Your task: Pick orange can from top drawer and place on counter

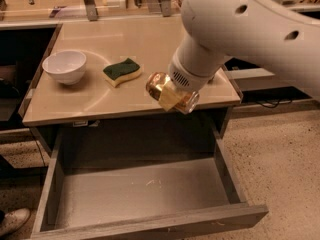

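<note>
I hold the claw (174, 96) pinched on the orange can (159, 85), lying sideways just above the counter (150, 39) at its front edge, high enough to clear it. The top drawer (140, 189) stands open below.

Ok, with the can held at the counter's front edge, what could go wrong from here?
The gripper holds the orange can right at the counter's front edge, with the top drawer open below; released here, it might fall into the drawer. The can lies on its side in the grip, so set down like that it may roll, toward the sponge or off the edge.
</note>
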Controlling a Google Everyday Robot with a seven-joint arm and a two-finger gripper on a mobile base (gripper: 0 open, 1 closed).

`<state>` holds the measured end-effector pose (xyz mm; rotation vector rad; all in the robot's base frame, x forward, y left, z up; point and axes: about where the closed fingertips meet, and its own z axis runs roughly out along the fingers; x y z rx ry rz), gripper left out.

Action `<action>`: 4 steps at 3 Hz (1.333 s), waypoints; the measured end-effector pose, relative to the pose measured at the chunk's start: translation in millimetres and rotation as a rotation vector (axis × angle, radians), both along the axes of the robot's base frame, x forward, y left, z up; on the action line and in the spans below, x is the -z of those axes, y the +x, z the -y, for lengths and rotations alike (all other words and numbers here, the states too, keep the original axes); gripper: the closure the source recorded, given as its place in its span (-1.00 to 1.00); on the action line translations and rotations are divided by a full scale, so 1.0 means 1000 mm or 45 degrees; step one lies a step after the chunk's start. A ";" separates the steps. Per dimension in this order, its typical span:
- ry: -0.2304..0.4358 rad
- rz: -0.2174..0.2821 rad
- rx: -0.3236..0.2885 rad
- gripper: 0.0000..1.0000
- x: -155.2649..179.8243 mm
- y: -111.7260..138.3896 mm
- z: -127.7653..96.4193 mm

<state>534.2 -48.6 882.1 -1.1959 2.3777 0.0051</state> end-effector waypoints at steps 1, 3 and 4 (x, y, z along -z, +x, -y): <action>-0.010 -0.005 0.010 1.00 -0.006 0.030 -0.004; -0.036 -0.050 0.022 1.00 0.006 0.082 -0.018; -0.054 -0.076 0.042 1.00 0.016 0.100 -0.021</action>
